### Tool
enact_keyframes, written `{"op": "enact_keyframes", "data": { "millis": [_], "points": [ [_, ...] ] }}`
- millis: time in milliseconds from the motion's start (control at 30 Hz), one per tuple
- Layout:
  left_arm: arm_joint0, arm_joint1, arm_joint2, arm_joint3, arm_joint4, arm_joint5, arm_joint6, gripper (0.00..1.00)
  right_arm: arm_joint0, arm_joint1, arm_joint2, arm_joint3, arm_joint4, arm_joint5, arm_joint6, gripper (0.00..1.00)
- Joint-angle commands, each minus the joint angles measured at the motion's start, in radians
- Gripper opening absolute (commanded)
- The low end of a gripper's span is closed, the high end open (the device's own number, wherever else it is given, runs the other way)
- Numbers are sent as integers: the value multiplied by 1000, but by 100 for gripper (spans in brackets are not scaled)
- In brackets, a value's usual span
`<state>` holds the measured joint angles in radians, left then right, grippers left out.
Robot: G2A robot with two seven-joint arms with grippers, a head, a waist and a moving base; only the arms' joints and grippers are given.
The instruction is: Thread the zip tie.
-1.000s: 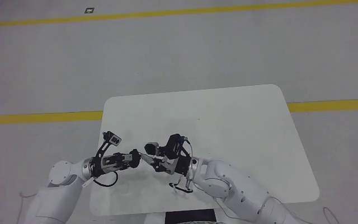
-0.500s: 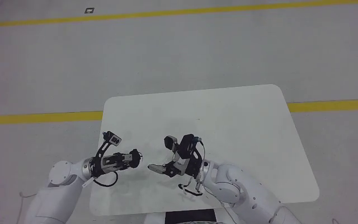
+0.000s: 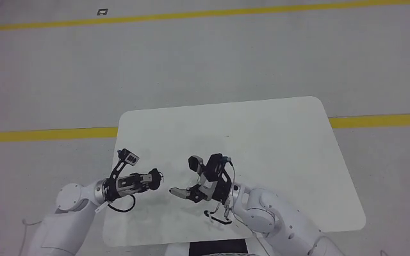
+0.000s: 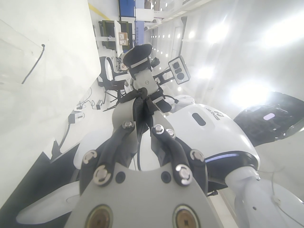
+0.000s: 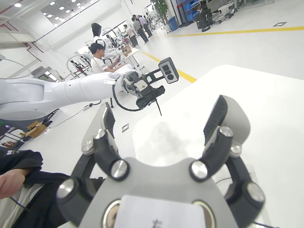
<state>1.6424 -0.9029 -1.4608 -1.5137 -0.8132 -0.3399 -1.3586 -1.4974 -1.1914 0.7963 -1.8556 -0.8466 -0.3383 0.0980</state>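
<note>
The left hand (image 5: 153, 96) is clamped on the black zip tie (image 5: 158, 106), above the desk (image 3: 275, 128) near its left edge. The right hand (image 5: 163, 105), fingers apart, faces it nearby, not touching.

You're seeing the left gripper (image 3: 157, 175) sitting left of the right gripper (image 3: 175, 191), lower-left on the table (image 3: 275, 141), with the zip tie (image 5: 158, 106) hanging from the left one.

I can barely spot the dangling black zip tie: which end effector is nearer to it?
Left. The left end effector is shut on the zip tie, which hangs from it. The right end effector is open, facing it across a gap.
</note>
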Motion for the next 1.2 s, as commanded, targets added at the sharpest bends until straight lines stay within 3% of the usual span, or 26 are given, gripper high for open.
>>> {"op": "enact_keyframes", "data": {
  "millis": [0,167,333,433,533,833,933,1167],
  "points": [
    [9,-2,-11,-4,-36,0,-29,0,-9,0,-1,7,63,-2,0,100],
    [27,-5,-8,-27,-136,0,-31,0,-15,7,-2,21,284,-2,42,100],
    [34,7,19,-47,-199,0,-31,0,-11,10,-13,41,552,-2,92,100],
    [36,12,43,-38,-251,0,-31,0,-5,6,-25,56,697,-2,112,100],
    [26,18,69,-31,-268,0,-31,0,1,3,-27,68,750,-2,113,100],
    [25,19,71,-31,-269,0,-31,0,-3,2,-32,68,764,3,117,100],
    [22,17,77,-50,-239,0,-25,0,-1,-4,-40,77,889,-2,165,100],
    [28,12,80,-65,-270,0,-31,0,-12,-23,-46,122,1239,-1,264,100]
  ]
}}
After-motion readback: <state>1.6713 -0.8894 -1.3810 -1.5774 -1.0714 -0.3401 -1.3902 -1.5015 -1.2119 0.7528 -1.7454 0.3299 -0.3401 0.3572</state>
